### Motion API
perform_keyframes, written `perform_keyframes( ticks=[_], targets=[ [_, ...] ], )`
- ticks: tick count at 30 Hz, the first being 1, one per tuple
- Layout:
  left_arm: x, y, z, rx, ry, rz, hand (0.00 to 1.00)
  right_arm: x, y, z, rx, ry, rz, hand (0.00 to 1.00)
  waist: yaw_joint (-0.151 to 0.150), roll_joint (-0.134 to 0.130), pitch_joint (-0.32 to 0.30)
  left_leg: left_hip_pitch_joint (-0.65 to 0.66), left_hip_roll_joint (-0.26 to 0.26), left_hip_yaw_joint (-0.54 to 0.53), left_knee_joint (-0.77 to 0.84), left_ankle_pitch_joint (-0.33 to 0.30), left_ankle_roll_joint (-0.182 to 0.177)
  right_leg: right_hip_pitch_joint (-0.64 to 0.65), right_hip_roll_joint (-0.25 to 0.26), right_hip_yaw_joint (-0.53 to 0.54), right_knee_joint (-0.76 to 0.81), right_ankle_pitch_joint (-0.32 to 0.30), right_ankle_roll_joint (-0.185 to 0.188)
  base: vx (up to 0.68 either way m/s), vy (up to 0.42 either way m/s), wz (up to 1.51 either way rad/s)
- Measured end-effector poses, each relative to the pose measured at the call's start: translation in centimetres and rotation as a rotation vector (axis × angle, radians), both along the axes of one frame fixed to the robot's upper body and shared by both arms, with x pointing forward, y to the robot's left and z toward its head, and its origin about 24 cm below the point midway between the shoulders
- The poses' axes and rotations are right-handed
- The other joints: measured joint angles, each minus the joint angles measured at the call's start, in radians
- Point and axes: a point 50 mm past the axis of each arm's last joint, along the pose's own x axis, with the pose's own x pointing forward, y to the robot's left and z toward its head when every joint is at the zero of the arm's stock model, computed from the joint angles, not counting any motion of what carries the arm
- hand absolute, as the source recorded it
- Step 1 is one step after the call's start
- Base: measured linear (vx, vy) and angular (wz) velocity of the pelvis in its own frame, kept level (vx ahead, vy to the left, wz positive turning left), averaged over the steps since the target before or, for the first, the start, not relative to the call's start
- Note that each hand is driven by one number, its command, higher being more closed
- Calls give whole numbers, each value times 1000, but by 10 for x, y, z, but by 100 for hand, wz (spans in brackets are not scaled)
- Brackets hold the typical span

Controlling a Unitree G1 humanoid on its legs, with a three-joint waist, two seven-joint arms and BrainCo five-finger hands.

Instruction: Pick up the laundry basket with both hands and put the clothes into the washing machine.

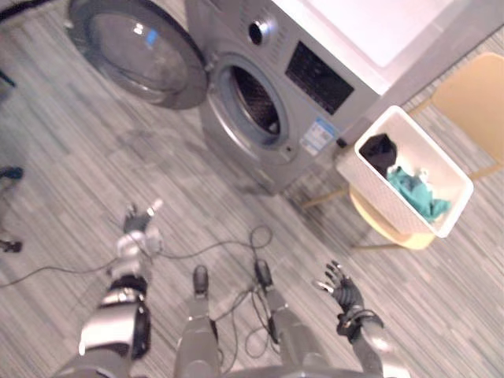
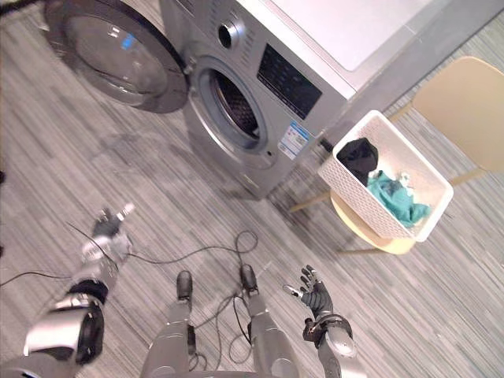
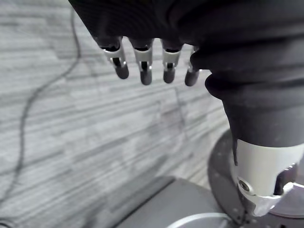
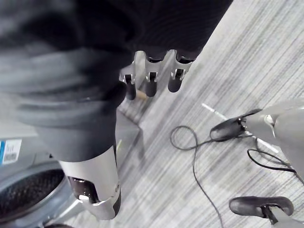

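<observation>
left eye view: one basket (image 1: 381, 198)

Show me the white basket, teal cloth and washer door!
White plastic laundry basket (image 1: 374, 183): left eye view, its side wall.
Teal crumpled cloth (image 1: 413, 191): left eye view, its middle.
Round glass washer door (image 1: 134, 43): left eye view, its glass.

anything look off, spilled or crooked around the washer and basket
Nothing is spilled or damaged. The laundry basket sits on a small wooden chair and seems to overhang its seat, so it may be a bit precarious. The clothes all lie inside it, and the washing machine has its door wide open.
</observation>
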Motion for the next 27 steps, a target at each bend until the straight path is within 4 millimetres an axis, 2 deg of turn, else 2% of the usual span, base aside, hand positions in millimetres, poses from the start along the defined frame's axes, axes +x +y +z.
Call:
perform_keyframes(
  ticks=[3,4,8,12,14,21,27],
  targets=[
    [23,15,57,3,-177,39,0,1,0,1,3,-10,-8,0,-5,-26,12,-11,0,20,0,-7,-11,-23,2,21,-3,34,7,17,-24,-21],
    [27,18,67,9,-203,44,0,1,1,1,5,-11,-9,0,-7,-27,12,-13,1,20,1,-9,-12,-26,3,24,-3,42,16,33,-15,-7],
    [37,39,141,67,-391,96,0,5,6,4,27,-40,-16,0,-22,-34,19,-29,7,23,7,-10,-13,-37,7,35,-25,81,4,49,-10,-7],
    [46,35,200,109,-538,74,0,6,9,6,46,-50,-26,0,-30,-50,52,-33,13,15,7,-13,-18,-38,19,36,-25,82,3,11,7,0],
    [50,31,209,117,-555,60,0,8,9,8,47,-60,-30,0,-31,-50,62,-39,15,14,7,-14,-19,-43,21,37,-25,82,3,4,11,2],
    [49,35,207,118,-534,76,0,10,9,11,52,-78,-39,0,-35,-51,110,-44,16,15,7,-19,-26,-50,22,43,-25,81,3,-9,10,-1],
    [46,40,208,120,-535,91,0,9,9,14,51,-93,-42,0,-30,-51,111,-55,17,21,7,-20,-27,-64,22,49,-25,81,4,-8,5,-2]
  ],
)
